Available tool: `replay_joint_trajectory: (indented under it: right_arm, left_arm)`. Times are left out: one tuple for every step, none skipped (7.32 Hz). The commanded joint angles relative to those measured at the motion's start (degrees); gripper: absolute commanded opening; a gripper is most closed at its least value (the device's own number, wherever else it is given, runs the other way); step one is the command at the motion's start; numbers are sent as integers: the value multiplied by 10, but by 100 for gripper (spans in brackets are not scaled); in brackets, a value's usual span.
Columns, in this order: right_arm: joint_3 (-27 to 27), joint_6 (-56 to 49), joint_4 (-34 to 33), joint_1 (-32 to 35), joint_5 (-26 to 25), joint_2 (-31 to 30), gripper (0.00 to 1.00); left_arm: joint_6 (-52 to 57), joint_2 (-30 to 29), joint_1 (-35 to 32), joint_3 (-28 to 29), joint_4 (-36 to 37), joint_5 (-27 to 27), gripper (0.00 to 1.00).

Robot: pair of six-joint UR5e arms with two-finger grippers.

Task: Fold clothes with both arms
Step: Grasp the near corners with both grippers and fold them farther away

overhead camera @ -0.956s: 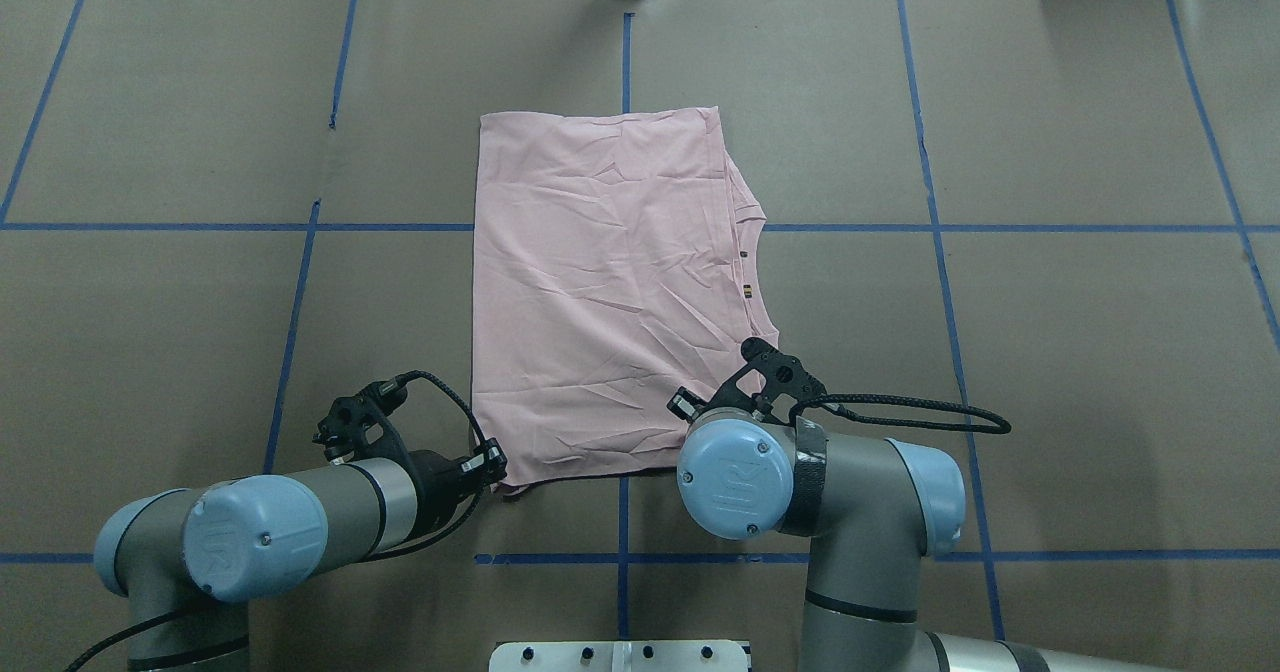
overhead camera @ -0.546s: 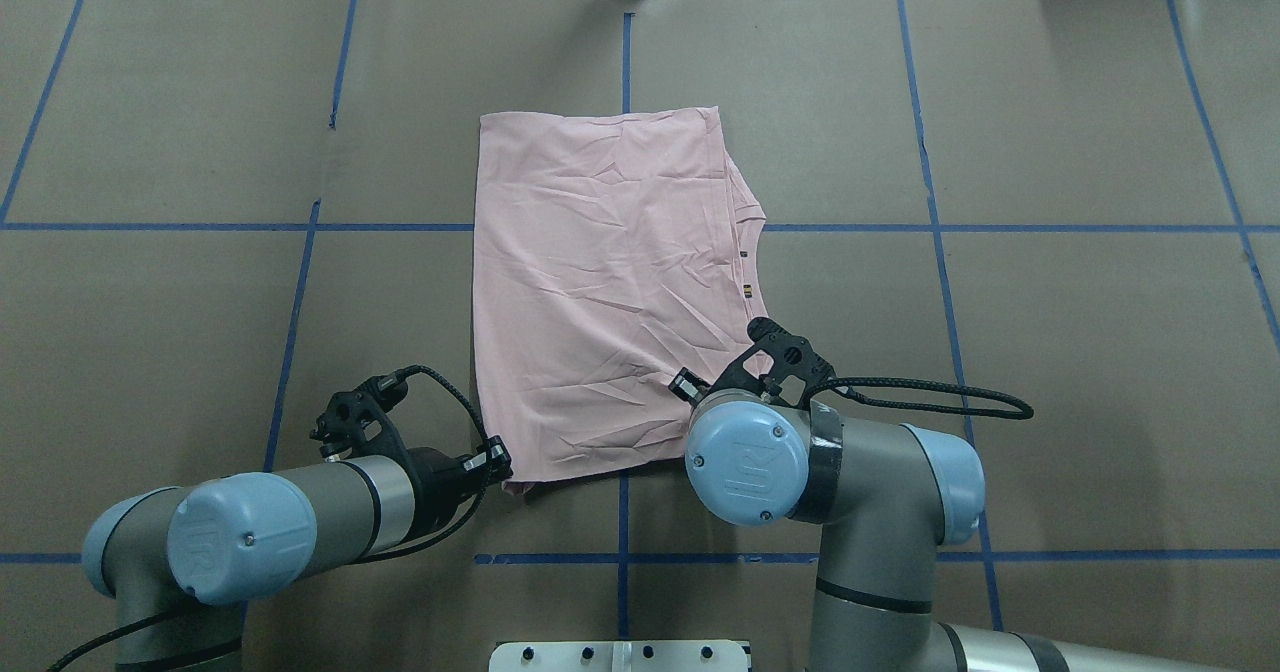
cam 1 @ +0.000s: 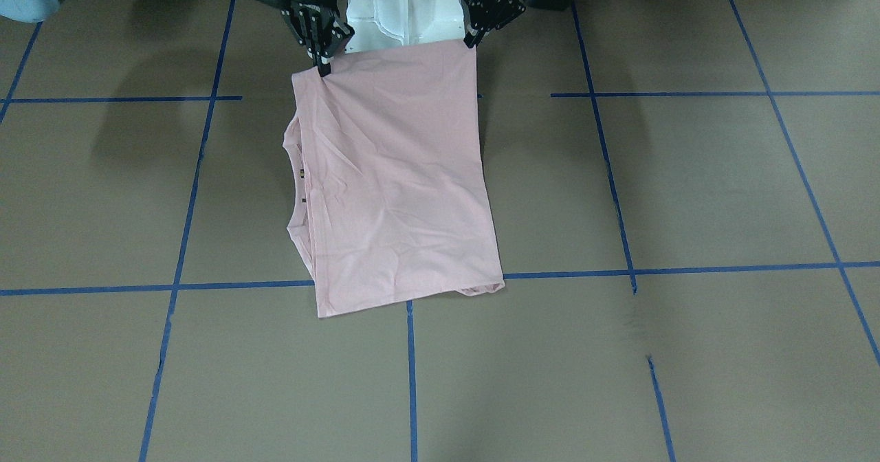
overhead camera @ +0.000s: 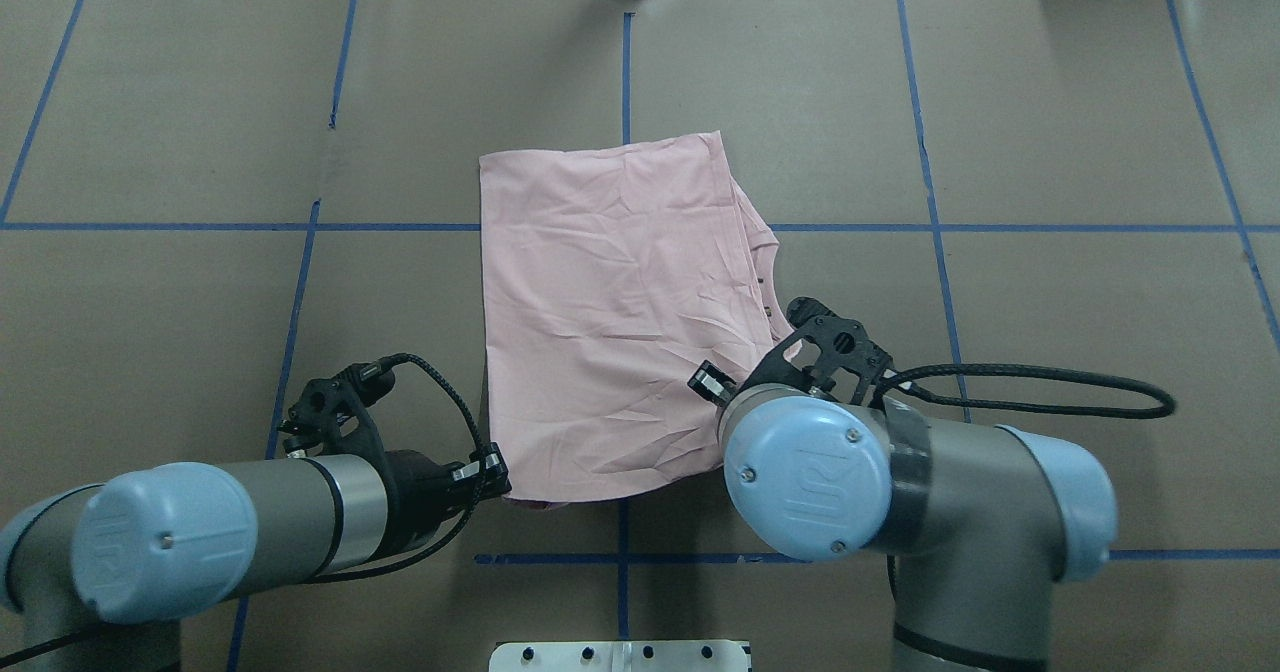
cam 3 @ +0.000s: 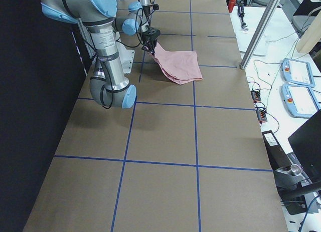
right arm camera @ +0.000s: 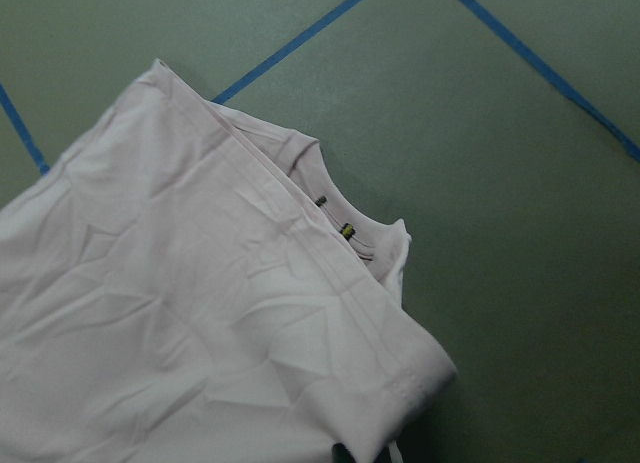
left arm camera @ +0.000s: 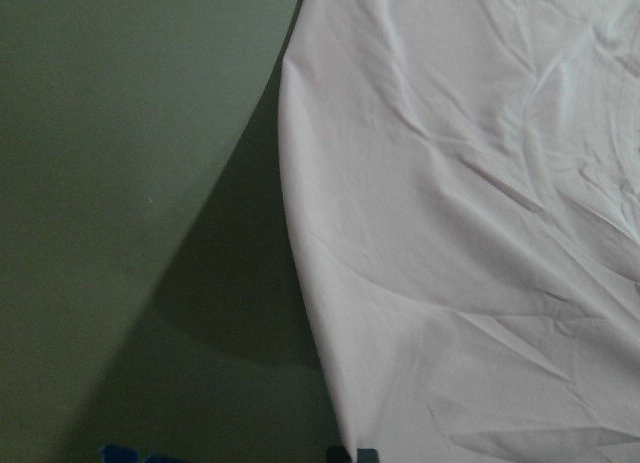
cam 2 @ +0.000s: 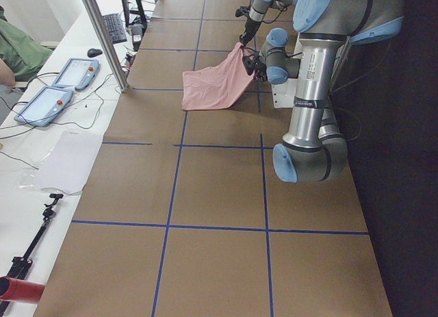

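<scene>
From the front, the pink T-shirt (cam 1: 395,180) lies on the bench (cam 1: 687,187) with its robot-side corners raised. The right pincer (cam 1: 322,63) and left pincer (cam 1: 473,38) are each clamped on one corner, just before the white pedestal (cam 1: 405,8). From overhead, the right arm's blue joint cap (overhead camera: 808,477) hides its pincer.

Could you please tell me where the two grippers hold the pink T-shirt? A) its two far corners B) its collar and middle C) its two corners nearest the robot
C: the left gripper and the right gripper each pinch a robot-side corner of the T-shirt, with that edge raised.
</scene>
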Motion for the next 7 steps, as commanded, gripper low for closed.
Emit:
replay_joint_trajectory:
  right_arm:
    - [4, -2, -36, -5, 5, 10, 0]
    - [-41, -5, -16, -5, 6, 17, 0]
    - [-82, -25, 33, 3, -3, 18, 0]
    - [-119, -38, 78, 24, -6, 18, 0]
    - [-154, -56, 116, 46, -4, 20, 0]
    - [-186, -79, 150, 64, -4, 23, 0]
    - [-222, -82, 179, 79, -2, 31, 0]
  left_arm:
    - [2, -15, -4, -39, 66, -13, 0]
    - [16, -36, -23, -4, 66, -13, 0]
    - [43, -77, -51, 50, 66, -15, 0]
    - [76, -118, -86, 114, 64, -19, 0]
    - [105, -131, -114, 146, 60, -19, 0]
    - [124, -137, -136, 169, 58, -19, 0]
    - [133, -154, -149, 200, 58, -19, 0]
